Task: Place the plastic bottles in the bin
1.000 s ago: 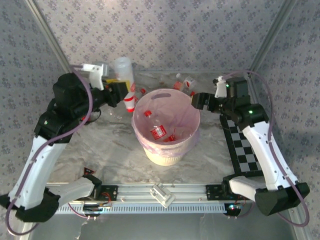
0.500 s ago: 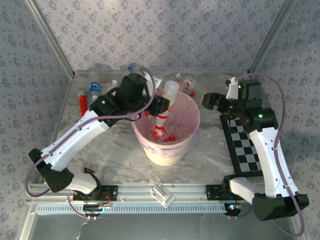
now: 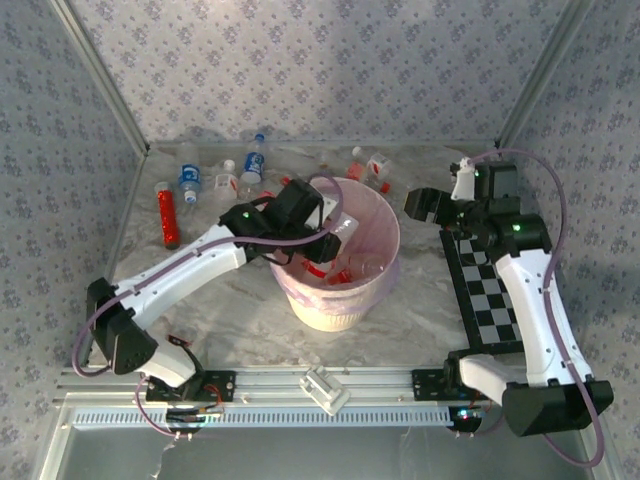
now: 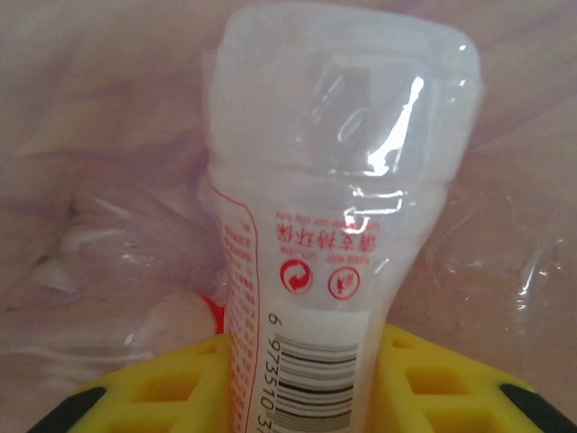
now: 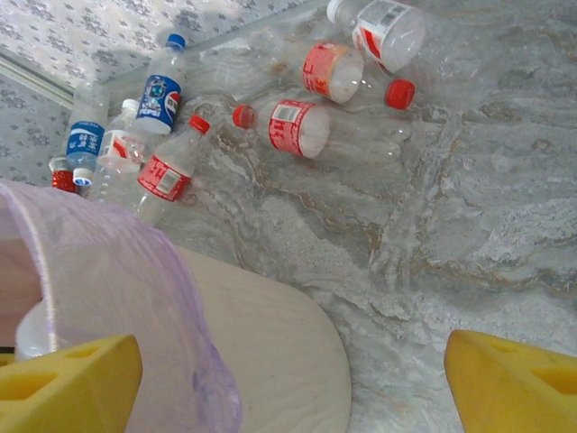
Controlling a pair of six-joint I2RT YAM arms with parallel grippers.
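Note:
My left gripper reaches down inside the bin, a round cream-white bin with a pink bag. It is shut on a clear plastic bottle with red print and a barcode, held between the yellow fingers above the bag. More bottles lie in the bin's bottom. Loose bottles lie at the back left and back middle of the table. My right gripper hovers open just right of the bin rim, nothing between its fingers. Several red-labelled bottles lie beyond it.
A red tube-like item lies at the far left of the marble table. A black-and-white checkerboard lies at the right under the right arm. Patterned walls close in the back and sides. Blue-labelled bottles lie by the back wall.
My left arm swung from the back left over to the bin with the bottle and lowered it inside. The right gripper drew back slightly to the right and stayed open.

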